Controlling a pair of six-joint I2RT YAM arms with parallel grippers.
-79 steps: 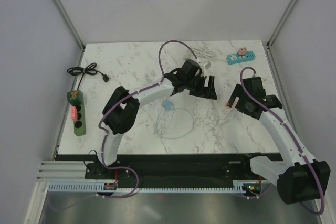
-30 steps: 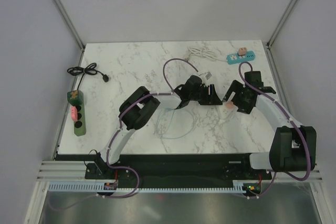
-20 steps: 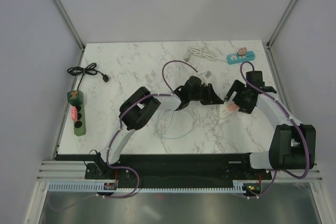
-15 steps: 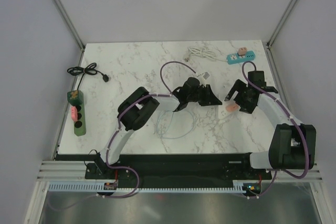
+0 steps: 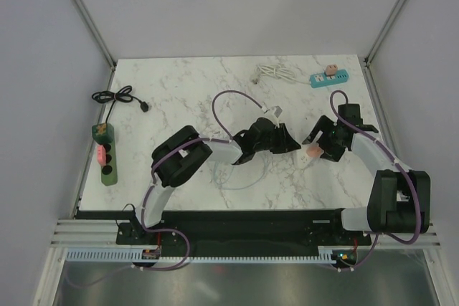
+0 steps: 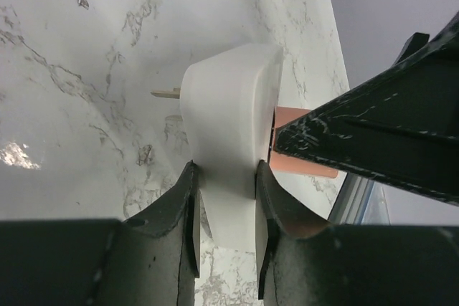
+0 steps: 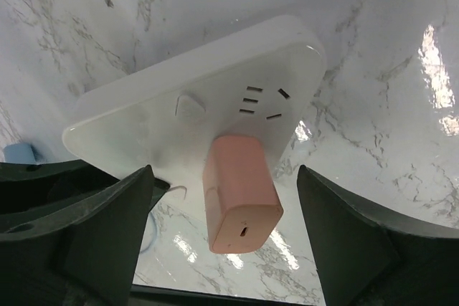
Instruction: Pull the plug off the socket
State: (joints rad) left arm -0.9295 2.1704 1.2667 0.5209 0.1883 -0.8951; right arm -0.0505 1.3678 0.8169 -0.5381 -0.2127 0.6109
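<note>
Since the left gripper is clamped narrow on the white plastic socket block, the block is braced. It sits toward the right edge of the marble table, midway between the near and far edges. The pink rectangular plastic plug is seated in the block's face, between the widely spread fingers of the right gripper, which hold nothing. The plug looks light, rigid and smooth. Take it by its flat sides, close to the block, and pull straight along the pins.
</note>
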